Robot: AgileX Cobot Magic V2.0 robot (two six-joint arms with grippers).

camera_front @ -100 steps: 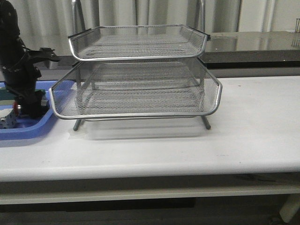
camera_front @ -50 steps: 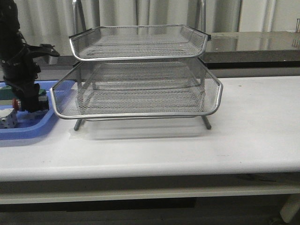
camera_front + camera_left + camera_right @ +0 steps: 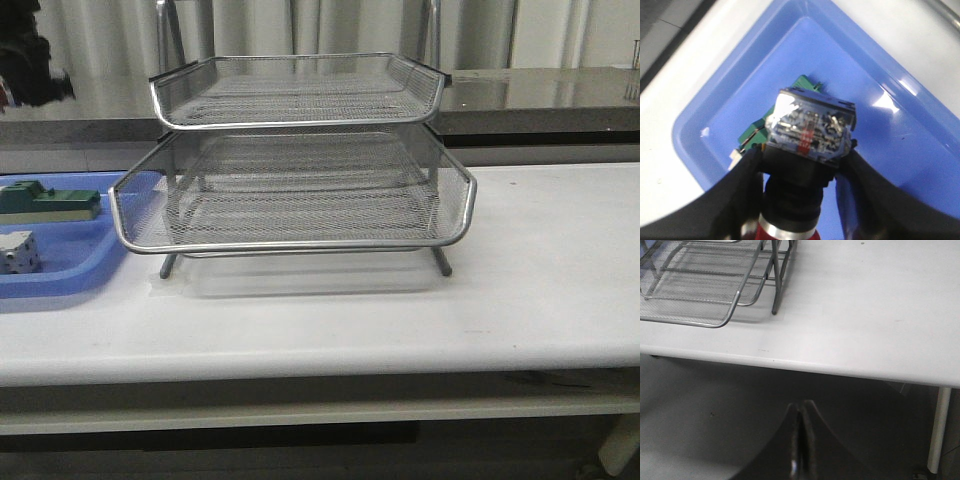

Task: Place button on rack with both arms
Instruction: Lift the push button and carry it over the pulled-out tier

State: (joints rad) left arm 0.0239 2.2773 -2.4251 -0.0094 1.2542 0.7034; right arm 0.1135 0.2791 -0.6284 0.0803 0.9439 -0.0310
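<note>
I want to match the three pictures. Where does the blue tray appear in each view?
Front view: blue tray at the left edge, beside the rack.
Left wrist view: it fills the picture, below the button in the left gripper.
Right wrist view: a bit of it at the top left corner, behind the rack's mesh.
Shared landmark: green block.

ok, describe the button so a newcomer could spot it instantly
Find the blue tray left of the rack. Above it, the left claw grips the button: clear-faced contact block, black collar, red head. The green block below lies loose in the tray.
</note>
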